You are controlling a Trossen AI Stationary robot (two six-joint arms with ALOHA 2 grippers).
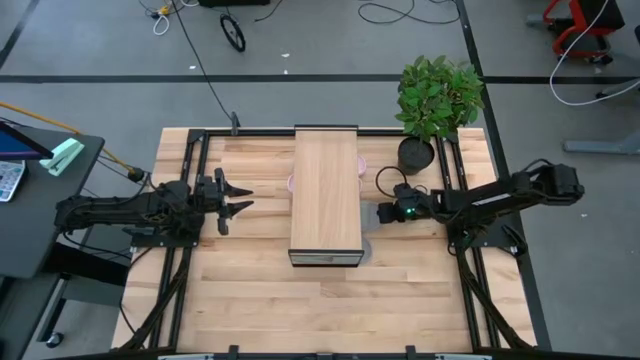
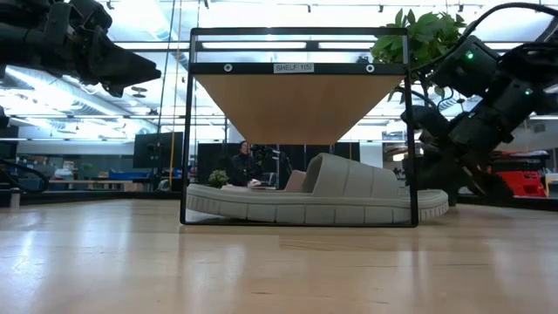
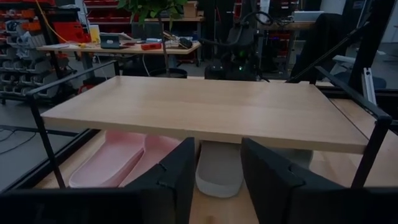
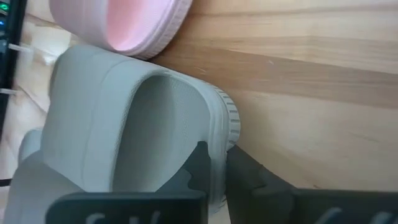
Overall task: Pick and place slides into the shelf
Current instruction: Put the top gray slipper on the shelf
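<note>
A grey slide point(image 4: 124, 124) lying under the shelf point(image 1: 325, 190) is pinched at its sole edge by the right gripper point(image 4: 214, 165). The left gripper point(image 1: 235, 198) is held parted, apart. Next, probably, the slide is nudged fully inside, then released.

Even overhead light fills the high view, shadows soft. In the low view, ceiling strips glare at twelve o'clock and the near tabletop point(image 2: 279, 270) blurs at six. The right wrist view is close and soft-focused
</note>
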